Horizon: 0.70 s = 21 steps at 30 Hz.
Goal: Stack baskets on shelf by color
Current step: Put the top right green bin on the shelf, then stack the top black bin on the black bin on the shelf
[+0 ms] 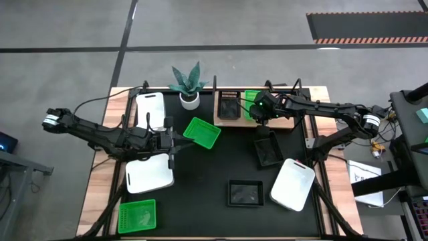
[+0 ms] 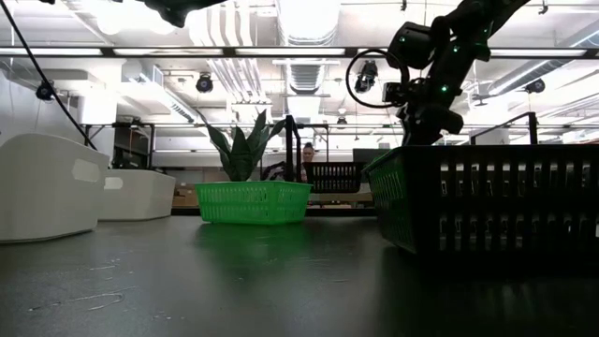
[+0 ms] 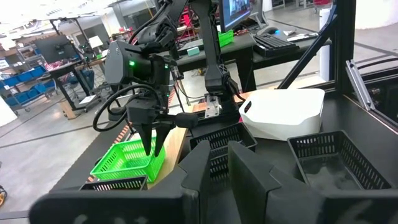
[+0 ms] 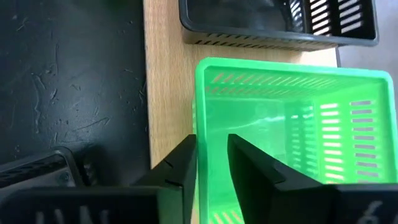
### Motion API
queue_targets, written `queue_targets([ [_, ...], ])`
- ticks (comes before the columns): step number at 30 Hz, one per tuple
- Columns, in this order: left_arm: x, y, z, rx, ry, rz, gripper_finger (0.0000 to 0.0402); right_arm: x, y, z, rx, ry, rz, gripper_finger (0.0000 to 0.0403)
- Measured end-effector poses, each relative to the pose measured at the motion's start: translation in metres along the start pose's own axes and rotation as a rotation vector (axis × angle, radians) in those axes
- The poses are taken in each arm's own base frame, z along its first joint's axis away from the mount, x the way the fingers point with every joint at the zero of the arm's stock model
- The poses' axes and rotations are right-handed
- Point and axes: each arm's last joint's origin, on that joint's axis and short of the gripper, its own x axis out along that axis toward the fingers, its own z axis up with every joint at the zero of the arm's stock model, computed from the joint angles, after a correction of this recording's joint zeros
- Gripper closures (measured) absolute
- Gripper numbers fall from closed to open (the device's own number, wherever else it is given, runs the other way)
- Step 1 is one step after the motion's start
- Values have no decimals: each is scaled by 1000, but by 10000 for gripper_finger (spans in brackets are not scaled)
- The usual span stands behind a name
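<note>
Honestly, here's how it sits:

right hand [image 4: 211,171]: over the wooden shelf [image 4: 168,81], its two fingers straddling one wall of the green basket [image 4: 292,118] that sits on the board. The fingers look slightly apart around that wall; can't tell if they're pinching it or letting go.

green basket on shelf: touching the wood, right beside the black basket [image 1: 229,105] that's already on the shelf.

left hand [image 1: 171,143]: parked out over the bench [image 1: 221,167] between two white baskets; fingers sit close together and I see nothing between them, but can't tell if they're fully shut.

next green basket [image 1: 202,132]: lying loose on the bench, tilted diagonally, between the two arms.

key relation: that tilted green basket lies just beside the left hand and further from the right hand, which would have to pull back off the shelf to reach it. I'd guess the left arm is better placed.

other stuff: a third green basket [image 1: 136,215] sits at the near left corner, two more black baskets and a white one on the right side.
</note>
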Motion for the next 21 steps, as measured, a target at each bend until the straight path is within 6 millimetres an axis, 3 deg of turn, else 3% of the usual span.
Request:
queue_targets([
  [10, 0, 0, 0, -1, 0, 0, 360, -6, 0, -1, 46, 35, 15, 265],
  [17, 0, 0, 0, -1, 0, 0, 360, -40, -4, 18, 220, 84, 44, 255],
  [21, 0, 0, 0, -17, 0, 0, 360, -61, 8, 34, 289, 83, 74, 255],
])
